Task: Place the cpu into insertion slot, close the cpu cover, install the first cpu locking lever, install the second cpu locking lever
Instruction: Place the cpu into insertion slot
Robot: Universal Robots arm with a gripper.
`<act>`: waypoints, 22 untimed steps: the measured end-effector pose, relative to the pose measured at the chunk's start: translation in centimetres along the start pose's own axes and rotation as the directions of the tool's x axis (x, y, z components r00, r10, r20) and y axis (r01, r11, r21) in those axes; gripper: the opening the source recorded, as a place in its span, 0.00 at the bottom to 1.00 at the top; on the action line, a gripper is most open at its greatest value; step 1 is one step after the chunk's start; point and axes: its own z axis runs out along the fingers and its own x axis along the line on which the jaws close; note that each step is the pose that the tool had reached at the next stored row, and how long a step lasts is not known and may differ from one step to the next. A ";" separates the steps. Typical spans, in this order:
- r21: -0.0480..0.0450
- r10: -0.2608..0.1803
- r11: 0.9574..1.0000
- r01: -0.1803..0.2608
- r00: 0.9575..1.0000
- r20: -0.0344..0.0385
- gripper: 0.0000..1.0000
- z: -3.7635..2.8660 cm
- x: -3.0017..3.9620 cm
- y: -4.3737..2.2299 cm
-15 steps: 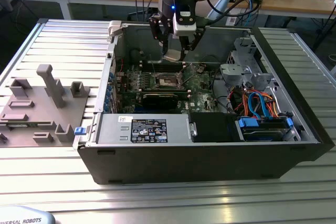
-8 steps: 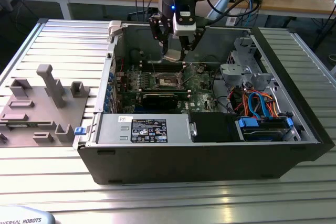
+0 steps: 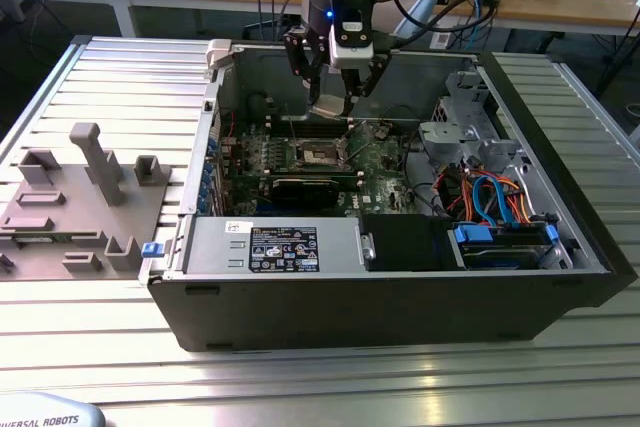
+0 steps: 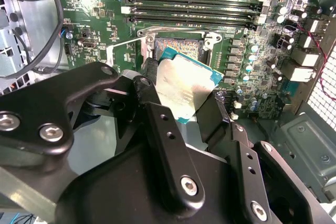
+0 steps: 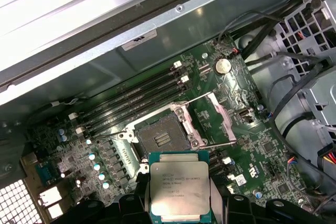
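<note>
- Holding the cpu (image 5: 180, 188) by two of its side edges, the claw (image 5: 180, 205) is clamped tight on it, with a black finger (image 5: 131, 208) on each side.
- In the second wrist view the cpu (image 4: 184, 85) sits tilted in the claw (image 4: 182, 92), and its shiny grey top shows.
- The cpu is up in the air, not in the insertion slot (image 5: 161, 138).
- In the exterior view the insertion slot (image 3: 318, 154) lies below the claw (image 3: 335, 97), apart from the cpu (image 3: 328, 105).
- The insertion slot is uncovered, and its dark square middle shows in both wrist views.
- The cpu cover (image 5: 220, 115) is swung up off the insertion slot and stands just beside it, a bit farther from the claw.
- The green board (image 5: 262, 153) spreads out under the claw and all around the insertion slot.
- Long black memory slots (image 5: 134, 98) lie past the insertion slot, farther from the claw.
- A round silver battery (image 5: 223, 65) sits on the green board, well away from the claw.
- The claw reaches down into an open computer case (image 3: 400, 297).
- Blue cables (image 3: 500, 192) lie inside the computer case, well apart from the claw, toward the exterior view's right.
- A grey tray of shapes (image 3: 80, 202) rests outside the computer case, far from the claw, toward the exterior view's left.
- The computer case and the grey tray of shapes both stand on a ribbed metal table (image 3: 120, 77).
</note>
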 end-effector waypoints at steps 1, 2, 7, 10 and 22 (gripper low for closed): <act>0.000 0.001 1.000 -0.001 1.000 0.000 0.54 0.00 0.00 0.00; 0.000 0.001 1.000 -0.001 1.000 0.000 0.54 0.01 0.00 0.00; 0.000 0.003 1.000 -0.003 1.000 0.000 0.54 0.02 0.00 0.00; 0.001 0.004 1.000 -0.004 1.000 0.000 0.54 0.02 0.00 0.00; 0.001 0.009 1.000 -0.009 1.000 0.001 0.54 0.05 0.00 0.00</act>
